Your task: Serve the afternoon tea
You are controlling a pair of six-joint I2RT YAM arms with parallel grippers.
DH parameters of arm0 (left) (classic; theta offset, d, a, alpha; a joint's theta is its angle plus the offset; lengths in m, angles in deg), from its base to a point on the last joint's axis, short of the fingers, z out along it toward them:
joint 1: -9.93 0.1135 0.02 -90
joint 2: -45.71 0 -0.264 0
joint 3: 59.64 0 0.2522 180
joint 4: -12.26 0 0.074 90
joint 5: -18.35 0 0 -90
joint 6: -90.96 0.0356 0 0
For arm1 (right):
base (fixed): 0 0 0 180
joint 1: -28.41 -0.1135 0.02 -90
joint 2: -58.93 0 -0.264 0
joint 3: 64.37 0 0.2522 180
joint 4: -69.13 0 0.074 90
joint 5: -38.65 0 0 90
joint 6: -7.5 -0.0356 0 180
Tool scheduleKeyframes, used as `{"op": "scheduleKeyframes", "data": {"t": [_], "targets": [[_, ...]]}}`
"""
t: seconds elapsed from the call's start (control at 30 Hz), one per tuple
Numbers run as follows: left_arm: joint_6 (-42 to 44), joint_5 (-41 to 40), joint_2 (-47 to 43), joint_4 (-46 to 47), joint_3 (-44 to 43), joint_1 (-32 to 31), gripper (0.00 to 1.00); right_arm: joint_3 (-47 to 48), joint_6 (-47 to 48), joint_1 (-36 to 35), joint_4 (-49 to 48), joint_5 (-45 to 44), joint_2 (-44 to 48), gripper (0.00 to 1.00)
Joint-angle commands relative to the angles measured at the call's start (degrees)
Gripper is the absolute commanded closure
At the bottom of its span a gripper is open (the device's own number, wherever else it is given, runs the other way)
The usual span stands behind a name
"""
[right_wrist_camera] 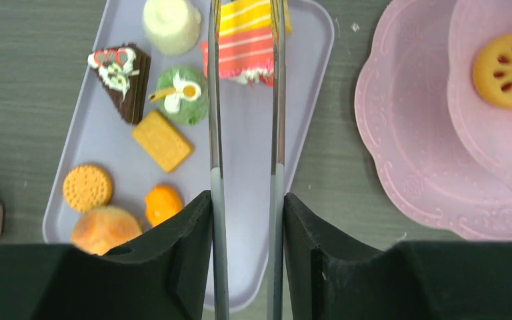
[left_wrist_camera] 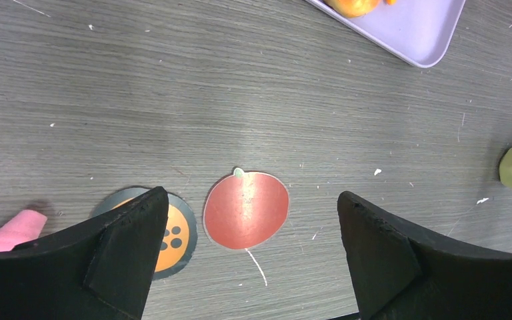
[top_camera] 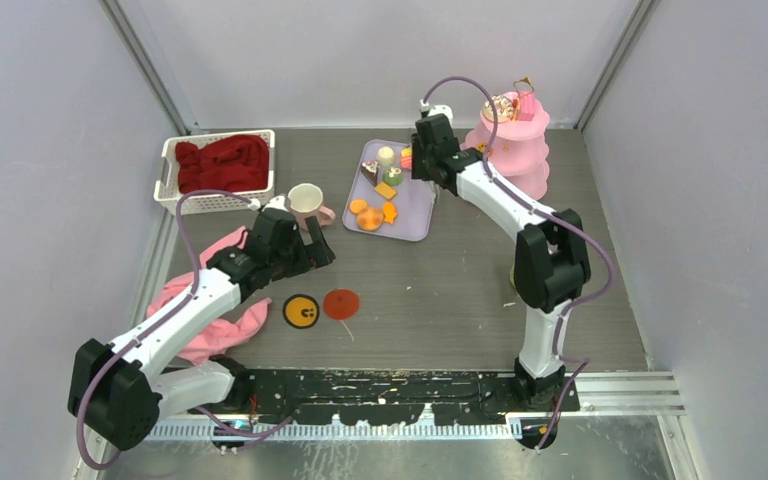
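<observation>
A dark grey, wood-grained worktop (top_camera: 440, 290) is enclosed on three sides by plain pale walls (top_camera: 360, 60), with metal posts (top_camera: 145, 65) set in the back corners. White specks and scuffs are scattered over the surface. At the back left a white basket (top_camera: 168, 165) holds a red cloth (top_camera: 222, 162). A pink cloth (top_camera: 215, 320) is heaped at the near left.

Near the middle two flat discs lie just beside each other, an orange disc (top_camera: 301, 311) and a red disc (top_camera: 340, 303). The left gripper (left_wrist_camera: 249, 207) is held close to them, its jaws spread wide with nothing between them. Just behind that arm a cream mug (top_camera: 305, 202) stands upright on the worktop.

A lilac tray (right_wrist_camera: 97, 140) is set at the back centre, and the toy food is gathered on it: a chocolate slice (right_wrist_camera: 121, 79), a cream cup (right_wrist_camera: 171, 23), a green cake (right_wrist_camera: 181, 93), a square biscuit (right_wrist_camera: 162, 140), a round biscuit (right_wrist_camera: 87, 187), an orange piece (right_wrist_camera: 162, 203) and a bun (right_wrist_camera: 103, 229).

The right gripper (right_wrist_camera: 247, 200) is positioned over the tray, its jaws clamped on metal tweezers (right_wrist_camera: 215, 133). The tweezers' two arms lie across a striped slice (right_wrist_camera: 243, 43) at the tray's far right corner; whether the slice is pinched cannot be told. To the right of the tray a pink tiered stand (right_wrist_camera: 407, 147) is placed, with a yellow biscuit (right_wrist_camera: 509, 61) on an upper tier.
</observation>
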Motion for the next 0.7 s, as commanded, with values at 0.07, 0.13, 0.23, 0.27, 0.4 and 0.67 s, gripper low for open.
{"op": "scheduleKeyframes", "data": {"t": [0.07,0.13,0.23,0.27,0.4,0.67], "targets": [[0.1,-0.5,-2.9,0.8,0.7,0.4,0.03,10.6,1.1,0.3,0.3,-2.5,-7.0,0.58],[0.2,-1.0,-2.9,0.8,1.0,0.4,0.03,9.1,1.3,0.4,1.3,-3.2,-7.0,0.59],[-0.4,-1.4,-2.8,1.5,1.4,0.4,0.03,3.0,1.1,0.4,0.0,-2.4,-3.3,0.59],[-0.4,-1.2,-2.6,1.9,1.5,0.4,0.03,1.3,1.1,0.4,0.0,-2.1,-1.5,0.59],[0.2,-0.8,-1.1,2.0,0.6,0.4,0.03,-5.1,1.5,0.3,1.8,2.2,4.0,0.59],[-0.1,0.3,0.2,3.3,1.0,0.4,0.04,-12.0,4.1,0.4,6.9,13.5,15.1,0.61]]}}
